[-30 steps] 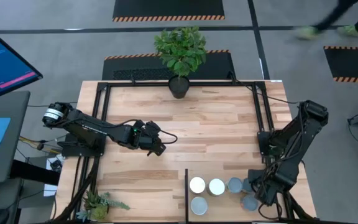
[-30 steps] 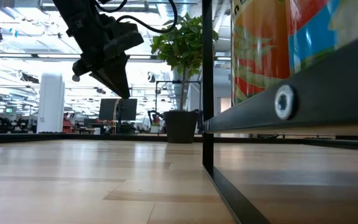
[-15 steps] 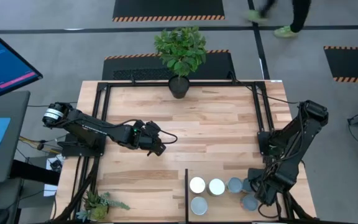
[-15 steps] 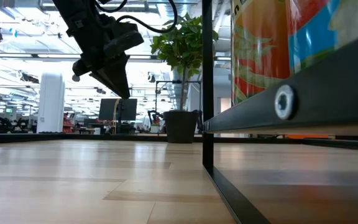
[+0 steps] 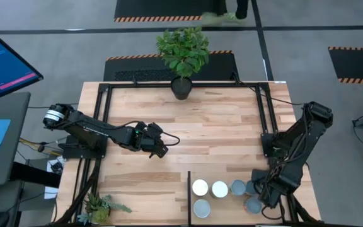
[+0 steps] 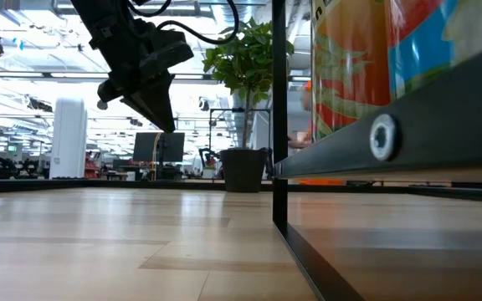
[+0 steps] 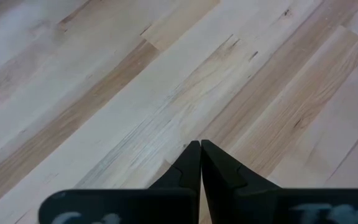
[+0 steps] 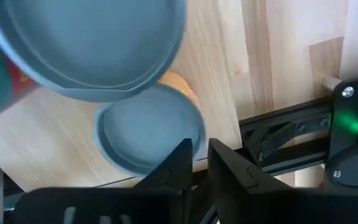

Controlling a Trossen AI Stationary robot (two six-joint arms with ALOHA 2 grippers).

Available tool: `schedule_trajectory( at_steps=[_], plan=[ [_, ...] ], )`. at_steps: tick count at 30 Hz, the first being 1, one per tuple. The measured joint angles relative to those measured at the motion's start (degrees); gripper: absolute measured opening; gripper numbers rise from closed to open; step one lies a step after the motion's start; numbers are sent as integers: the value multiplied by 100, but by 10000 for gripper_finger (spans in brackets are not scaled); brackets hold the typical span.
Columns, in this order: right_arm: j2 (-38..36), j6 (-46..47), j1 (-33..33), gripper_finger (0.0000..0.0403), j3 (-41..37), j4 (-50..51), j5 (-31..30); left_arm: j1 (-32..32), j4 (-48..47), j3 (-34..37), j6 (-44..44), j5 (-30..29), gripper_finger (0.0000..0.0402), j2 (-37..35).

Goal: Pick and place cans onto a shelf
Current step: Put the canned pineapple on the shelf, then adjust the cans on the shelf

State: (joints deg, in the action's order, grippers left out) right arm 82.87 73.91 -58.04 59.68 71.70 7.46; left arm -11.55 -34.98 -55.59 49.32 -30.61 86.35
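Hovering over the shelf (image 5: 229,216) at the table's (image 5: 213,132) near right corner, the right gripper (image 8: 199,163) shows its fingers slightly apart with nothing between them. Just ahead of those fingers in the right wrist view, one pale-blue can (image 8: 151,134) stands upright on the wood, with a second can (image 8: 92,43) close behind it and partly overlapping it in the picture. From above, six cans sit clustered on the shelf to the gripper's left: two white-topped ones (image 5: 200,187) (image 5: 219,188) side by side, a grey one (image 5: 201,208) in front of them, and three more (image 5: 238,186) (image 5: 253,205) nearest the right arm. Well apart, above bare planks left of the table's centre, the left gripper (image 7: 200,163) hangs with its fingers pressed together, holding nothing. Beyond both arms, a potted plant (image 5: 182,53) stands at the table's far edge.
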Motion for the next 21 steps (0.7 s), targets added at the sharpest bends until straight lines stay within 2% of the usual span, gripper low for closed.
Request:
schedule_trajectory(
  at_steps=[10, 16, 21],
  plan=[
    [-7, 302, 6, 119, 0, 319, 2, 0, 0, 0, 0, -2, 0, 0],
    [-7, 596, 8, 121, 0, 331, -23, 0, 0, 0, 0, -2, 0, 0],
    [-7, 896, 151, 117, 2, 618, -484, 0, 0, 0, 0, -2, 0, 0]
  ],
)
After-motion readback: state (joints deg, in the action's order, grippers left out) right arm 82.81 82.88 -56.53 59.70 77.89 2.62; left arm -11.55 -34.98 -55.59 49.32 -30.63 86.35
